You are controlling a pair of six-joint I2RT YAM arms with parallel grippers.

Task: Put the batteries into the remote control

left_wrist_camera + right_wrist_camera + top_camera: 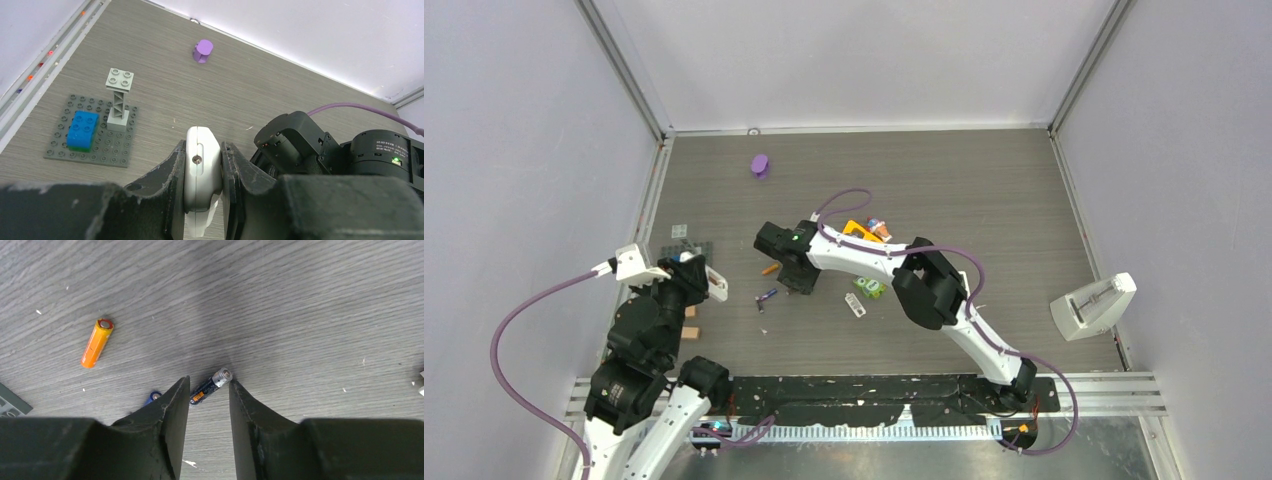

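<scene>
My left gripper (pixel 203 150) is shut on the white remote control (pixel 202 180), held edge-up above the table; in the top view the gripper (pixel 696 278) sits at the left with the remote (pixel 716 283) sticking out. My right gripper (pixel 209 382) is open, its fingertips down at the table on either side of the dark battery (pixel 211 386), which lies slanted between them. The orange battery (pixel 97 343) lies to its left, and also shows in the top view (pixel 770 268). The blue battery (pixel 767 296) lies nearby, its end peeking past my right gripper's left finger (pixel 153 396).
A grey baseplate (pixel 60 150) with a blue brick (pixel 82 130) and a grey tower (pixel 119 100) lies at the left. A purple object (pixel 760 165) sits at the back. A green block (pixel 870 287), an orange piece (pixel 862 232) and a white stand (pixel 1092 305) lie to the right.
</scene>
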